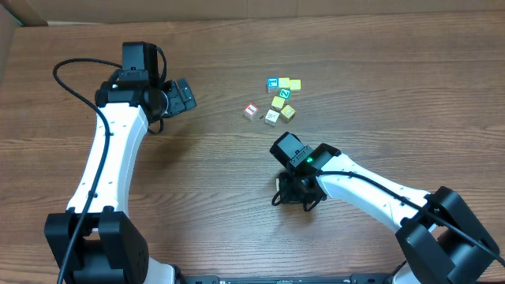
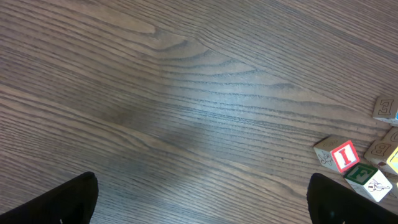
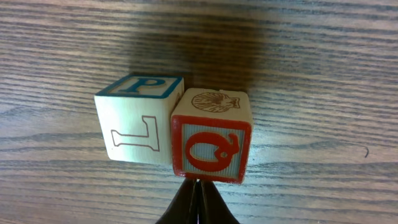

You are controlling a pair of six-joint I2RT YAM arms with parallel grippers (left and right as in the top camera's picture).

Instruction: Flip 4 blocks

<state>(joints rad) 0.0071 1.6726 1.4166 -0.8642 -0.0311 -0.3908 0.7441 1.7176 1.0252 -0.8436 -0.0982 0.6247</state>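
White right arm [image 1: 371, 188] stretches inward, closed tool [image 3: 198, 198] just beside red-printed block [image 3: 211, 144].

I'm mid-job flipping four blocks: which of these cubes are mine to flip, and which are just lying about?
Job: red I cube; red Q cube, just ahead of the shut right claw; cream cube; yellowish cube.
Lying about: blue P cube, beside the red Q cube; green-printed cube; blue-printed cube in the cluster.

table [image 1: 229, 170]: wood grain | blue-printed cube [image 3: 140, 118]: L up | green-printed cube [image 2: 360, 172]: upright
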